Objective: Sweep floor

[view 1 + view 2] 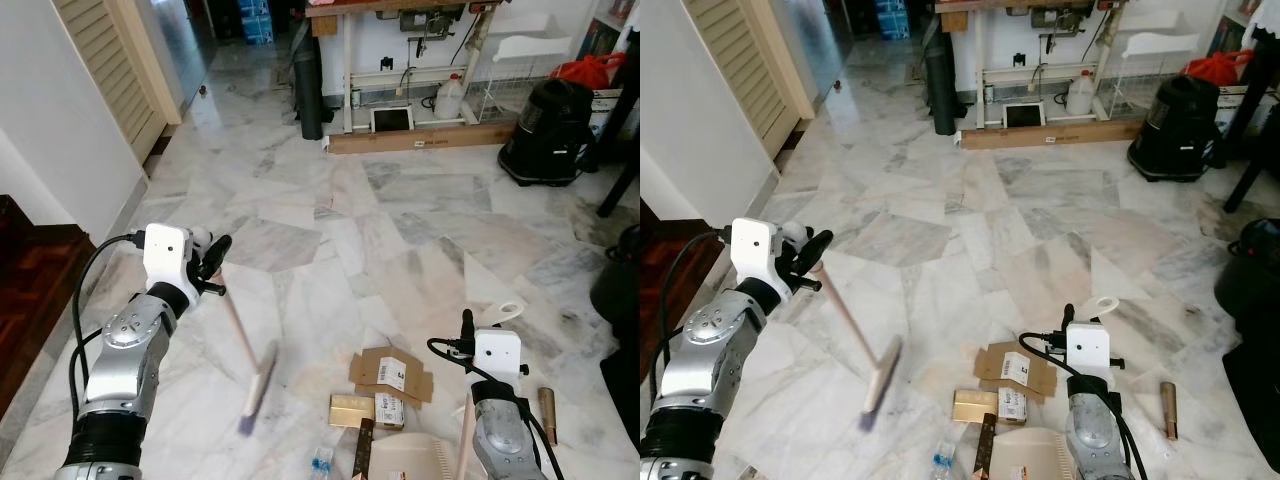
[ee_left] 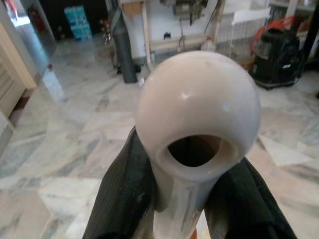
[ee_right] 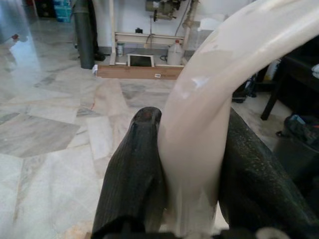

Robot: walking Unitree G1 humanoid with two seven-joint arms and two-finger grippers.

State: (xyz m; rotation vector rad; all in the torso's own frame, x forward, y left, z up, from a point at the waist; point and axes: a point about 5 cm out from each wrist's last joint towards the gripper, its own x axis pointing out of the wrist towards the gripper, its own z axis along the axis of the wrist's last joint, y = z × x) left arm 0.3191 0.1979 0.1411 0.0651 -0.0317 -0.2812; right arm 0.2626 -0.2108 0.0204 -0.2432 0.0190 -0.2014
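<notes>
High above the marble floor [image 1: 400, 230], the left gripper [image 1: 212, 262] has its fingers clenched on the broom [image 1: 250, 370]; the right gripper [image 3: 192, 149] grasps the dustpan [image 1: 415, 458] handle. Cardboard [image 1: 390, 375] labels are unreadable; open floor lies ahead.

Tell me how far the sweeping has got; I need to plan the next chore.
Done: both tools gripped. The left gripper holds the broom, the right gripper the dustpan handle. In hand: bristles blurred on the floor. Left: cardboard scraps, a box and a tube lie unswept.

Broom [image 1: 248, 365], pale handle slanting down to a blurred brush head on the marble floor [image 1: 400, 220]; cream dustpan [image 1: 412, 458] beside cardboard scraps [image 1: 390, 375]
</notes>
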